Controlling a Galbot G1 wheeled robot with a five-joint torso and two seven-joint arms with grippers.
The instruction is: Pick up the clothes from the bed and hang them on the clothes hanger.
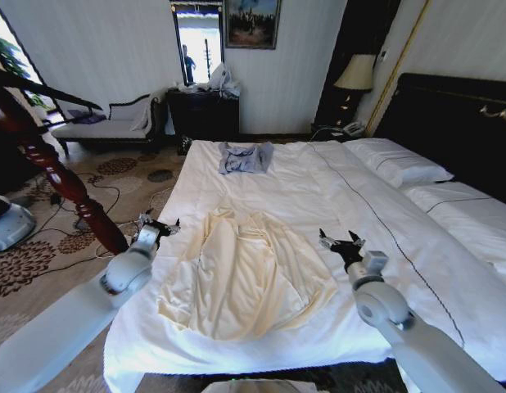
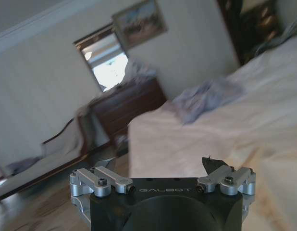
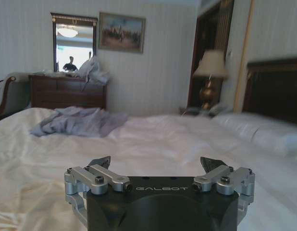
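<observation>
The clothes, a cream shirt (image 1: 237,274), lie spread flat on the near half of the bed (image 1: 318,184), collar toward the far end. My left gripper (image 1: 160,226) hovers open over the bed's left edge, just left of the shirt's shoulder; the left wrist view shows its jaws wide apart (image 2: 160,163) with nothing between them. My right gripper (image 1: 338,241) stands open above the duvet a little to the right of the shirt, and the right wrist view (image 3: 155,162) shows it empty too. The clothes hanger is in view left of the bed.
A small grey-blue garment (image 1: 245,157) lies near the bed's far end. The clothes hanger's dark red turned-wood stand (image 1: 60,180) rises left of the bed. Pillows (image 1: 396,162) and a black headboard (image 1: 449,115) are at right. A dresser (image 1: 204,113), chaise (image 1: 110,124) and floor cables (image 1: 114,196) lie beyond.
</observation>
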